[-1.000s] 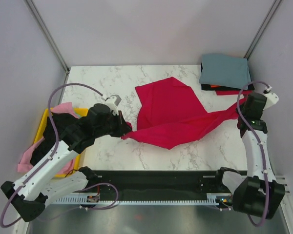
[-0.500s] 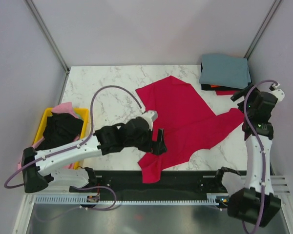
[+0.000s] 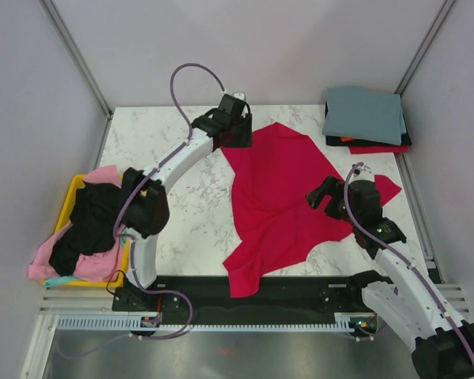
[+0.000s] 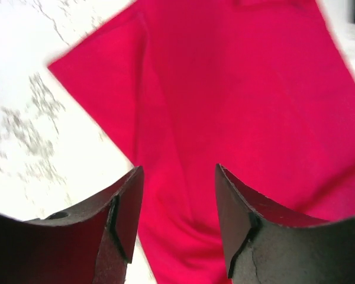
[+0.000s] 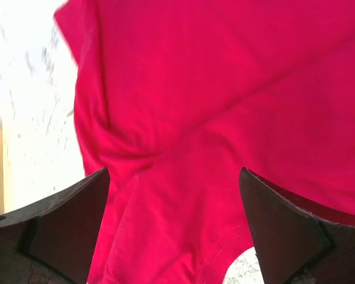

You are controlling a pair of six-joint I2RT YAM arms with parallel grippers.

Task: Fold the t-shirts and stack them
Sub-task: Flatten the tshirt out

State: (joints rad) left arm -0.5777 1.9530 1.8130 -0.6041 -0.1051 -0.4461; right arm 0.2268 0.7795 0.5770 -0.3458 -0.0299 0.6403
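Note:
The crimson-red t-shirt (image 3: 280, 197) lies spread on the marble table, and its lower corner reaches the front edge. My left gripper (image 3: 237, 136) hovers open over the shirt's far left corner. In the left wrist view, red cloth (image 4: 236, 89) shows below the gap between its jaws (image 4: 178, 195). My right gripper (image 3: 317, 193) stands wide open over the shirt's right side. The right wrist view shows red cloth (image 5: 225, 89) and a hem beneath it (image 5: 174, 198). A folded grey-blue t-shirt (image 3: 363, 114) tops a stack at the back right.
A yellow bin (image 3: 69, 193) at the left edge holds a black t-shirt (image 3: 91, 221), a pink one (image 3: 103, 175) and a teal one (image 3: 55, 280). Dark and red folded layers (image 3: 355, 144) lie under the grey-blue shirt. Walls close in the back and sides.
Both grippers let go of the red shirt, which dropped from stretched to flat. The left arm swung from the front to the shirt's far left corner. The right arm moved inward over the shirt.

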